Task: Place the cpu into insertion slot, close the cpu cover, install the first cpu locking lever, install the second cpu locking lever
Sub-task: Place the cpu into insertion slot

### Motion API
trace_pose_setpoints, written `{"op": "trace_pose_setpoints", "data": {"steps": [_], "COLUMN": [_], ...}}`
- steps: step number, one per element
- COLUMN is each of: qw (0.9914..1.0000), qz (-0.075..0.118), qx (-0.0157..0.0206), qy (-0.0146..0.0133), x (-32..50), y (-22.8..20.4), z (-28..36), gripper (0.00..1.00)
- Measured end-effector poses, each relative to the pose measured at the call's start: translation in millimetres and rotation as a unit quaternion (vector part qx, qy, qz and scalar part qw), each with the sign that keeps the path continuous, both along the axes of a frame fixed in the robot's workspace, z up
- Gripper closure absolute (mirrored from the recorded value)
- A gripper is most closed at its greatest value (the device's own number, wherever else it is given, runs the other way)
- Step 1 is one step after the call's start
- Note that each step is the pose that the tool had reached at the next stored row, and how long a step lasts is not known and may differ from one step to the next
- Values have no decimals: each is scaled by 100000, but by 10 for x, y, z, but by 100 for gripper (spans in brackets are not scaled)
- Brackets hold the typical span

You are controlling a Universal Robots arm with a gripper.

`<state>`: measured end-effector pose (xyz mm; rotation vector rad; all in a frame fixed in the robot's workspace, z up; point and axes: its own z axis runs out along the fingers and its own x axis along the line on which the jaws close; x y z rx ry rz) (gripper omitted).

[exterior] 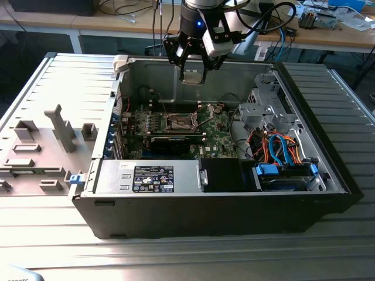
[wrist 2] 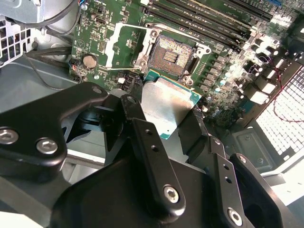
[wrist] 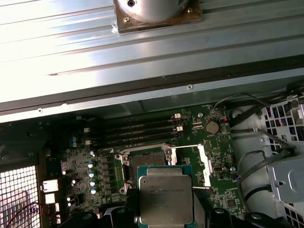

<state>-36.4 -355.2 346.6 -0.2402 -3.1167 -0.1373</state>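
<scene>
My gripper is clamped on two opposite edges of the chip, hanging at upper centre of the exterior view above the bare socket; I judge the chip light, stiff and fragile, so hold edges only.

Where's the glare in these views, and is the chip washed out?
Exterior view: ribbed metal table blown out at the exterior view's left, black computer case dim inside. First wrist view: strong glare on that table; silver-grey square cpu evenly lit, not washed out. Second wrist view: hotspot on the green circuit board.
</scene>
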Motion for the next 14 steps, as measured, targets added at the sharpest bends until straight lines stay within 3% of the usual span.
{"op": "trace_pose_setpoints", "data": {"steps": [14], "qw": [99999], "qz": [-328], "qx": [0], "qy": [-3], "x": [0], "y": [0], "z": [0], "gripper": [46]}}
